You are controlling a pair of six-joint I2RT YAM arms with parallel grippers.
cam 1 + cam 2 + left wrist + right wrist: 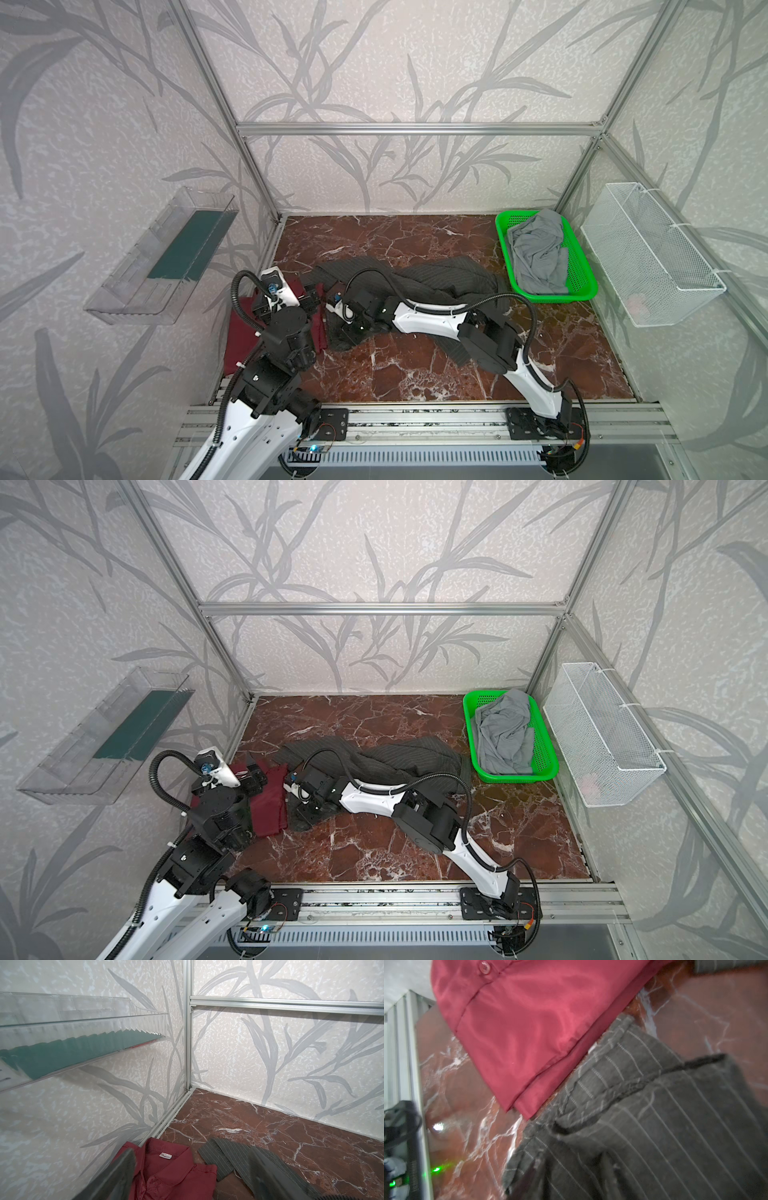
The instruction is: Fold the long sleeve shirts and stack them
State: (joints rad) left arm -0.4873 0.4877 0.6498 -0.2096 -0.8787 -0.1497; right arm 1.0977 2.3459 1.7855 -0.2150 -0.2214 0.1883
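The grey shirt [436, 276] looks soft and limp, best pinched at its hem beside the red shirt [270, 808]; the left gripper [190, 1153] is wide open and empty, the right gripper [351, 330] I cannot tell.

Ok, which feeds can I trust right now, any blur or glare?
Right wrist view: soft and smeared throughout, sheen on the maroon shirt, pinstriped shirt filling the near field, a white glare spot on the marble table. Left wrist view: background sharp, the fingers of the left gripper blurred. Both top views: crisp, evenly lit, no hard shadows.
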